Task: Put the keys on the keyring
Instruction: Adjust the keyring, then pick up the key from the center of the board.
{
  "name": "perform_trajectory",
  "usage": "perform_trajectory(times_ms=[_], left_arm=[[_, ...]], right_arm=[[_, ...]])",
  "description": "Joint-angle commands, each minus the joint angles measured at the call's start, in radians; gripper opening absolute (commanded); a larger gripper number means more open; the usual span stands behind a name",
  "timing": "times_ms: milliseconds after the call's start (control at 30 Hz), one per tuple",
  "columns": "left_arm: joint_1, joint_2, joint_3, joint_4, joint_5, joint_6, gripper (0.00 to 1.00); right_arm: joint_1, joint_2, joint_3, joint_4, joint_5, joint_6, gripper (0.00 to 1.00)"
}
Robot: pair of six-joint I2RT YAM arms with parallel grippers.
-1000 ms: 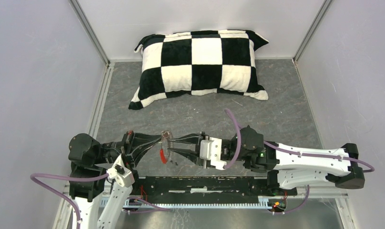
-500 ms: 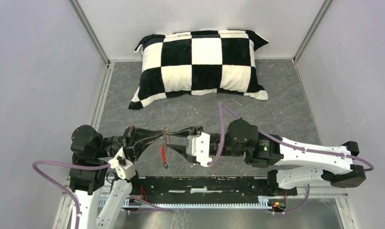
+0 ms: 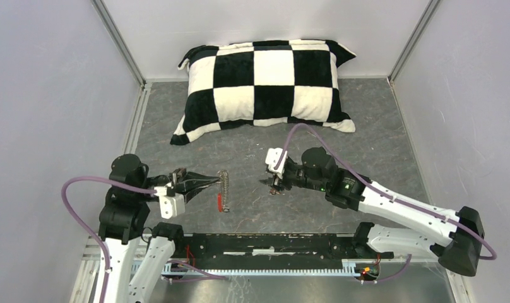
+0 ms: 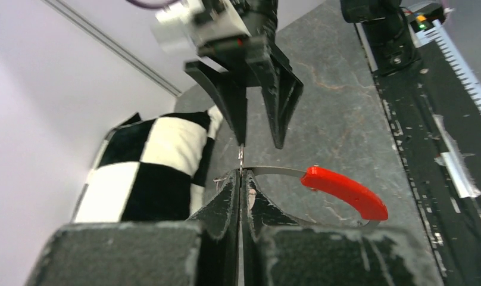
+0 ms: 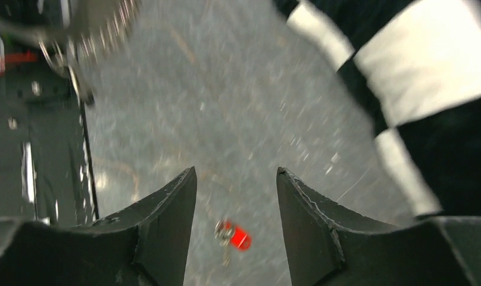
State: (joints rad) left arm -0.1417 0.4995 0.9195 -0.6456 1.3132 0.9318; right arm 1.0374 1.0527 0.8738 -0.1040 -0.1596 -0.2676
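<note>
My left gripper (image 3: pixel 225 179) (image 4: pixel 240 176) is shut on the thin silvery wire of the keyring (image 3: pixel 222 192), held well above the table. The keyring's red section (image 4: pixel 344 190) curves off to the right of the jaws in the left wrist view. My right gripper (image 3: pixel 273 184) (image 5: pixel 236 174) is open, apart from the keyring and to its right, pointing left and slightly down. A tiny red-headed key (image 5: pixel 233 234) lies on the grey table between its fingers and below them, untouched. The left wrist view shows the right gripper (image 4: pixel 260 122) open just beyond the keyring.
A black-and-white checkered pillow (image 3: pixel 265 82) lies at the back of the grey table (image 3: pixel 366 145). A black rail (image 3: pixel 271 243) runs along the near edge between the arm bases. Light walls close in the left, right and back.
My right gripper has drawn back to the right, away from the keyring, and opened wider. The left arm has swung a little and still holds the keyring.
</note>
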Motion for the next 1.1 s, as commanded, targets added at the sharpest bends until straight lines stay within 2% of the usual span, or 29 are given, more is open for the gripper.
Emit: perform_trajectory(times_ms=[0,100,200,333,500,800,1067], left_arm=[[0.002,0.016,-0.037,-0.019,0.041,-0.078,0.02],[0.002,0.008,-0.086,-0.049,0.043,-0.048,0.02],[0.002,-0.004,-0.131,-0.088,0.045,-0.023,0.02],[0.002,-0.015,-0.158,-0.089,0.057,-0.028,0.02],[0.002,-0.017,-0.151,-0.088,0.063,-0.039,0.02],[0.002,-0.029,-0.137,-0.090,0.064,-0.045,0.02],[0.002,-0.036,-0.131,-0.089,0.060,-0.051,0.02]], right_arm=[[-0.103,-0.031,-0.206,0.131,-0.125,0.104,0.58],[-0.195,-0.014,-0.344,0.271,-0.210,0.123,0.57],[-0.236,0.062,-0.382,0.333,-0.300,0.085,0.54],[-0.284,0.203,-0.310,0.257,-0.377,-0.092,0.49],[-0.367,0.408,-0.158,0.048,-0.555,-0.288,0.46],[-0.411,0.569,-0.056,-0.026,-0.675,-0.398,0.42],[-0.410,0.632,-0.042,0.002,-0.695,-0.395,0.38]])
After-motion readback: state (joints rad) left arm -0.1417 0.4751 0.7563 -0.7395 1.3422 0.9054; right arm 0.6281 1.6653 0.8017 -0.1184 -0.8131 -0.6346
